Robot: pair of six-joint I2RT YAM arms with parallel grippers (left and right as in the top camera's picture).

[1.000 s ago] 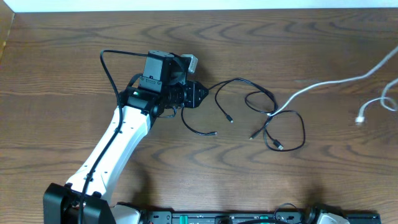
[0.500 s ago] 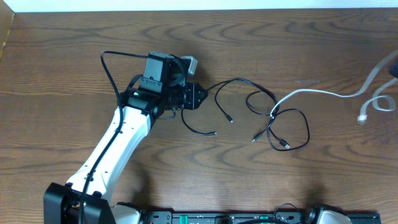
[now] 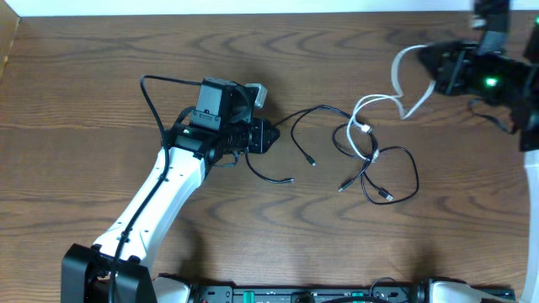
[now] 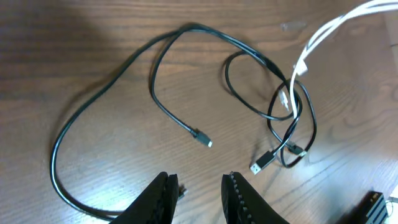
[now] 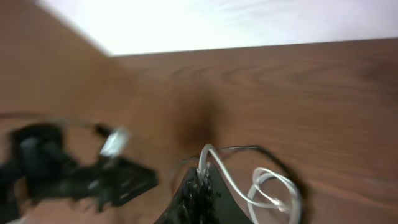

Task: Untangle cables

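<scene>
One change: right gripper [image 5: 202, 185] has arrived, clamped on the white cable [image 3: 396, 71], dragging it toward the black cables [image 4: 153, 93]; left gripper [image 4: 200, 193] stays parted.

Your cables [image 3: 370, 160] lie tangled on the table [image 3: 101, 67], right of your left gripper [image 3: 268, 135]; one cable [image 3: 396, 67] runs back-right into your right gripper [image 3: 434, 80].

Item 1: table [image 3: 379, 252], dark brown wood with a wavy grain, filling most of every view.
Item 2: white strip [image 3: 253, 7] along the overhead frame's top edge.
Item 3: lighter tan panel [image 3: 7, 42], upper left corner.
</scene>
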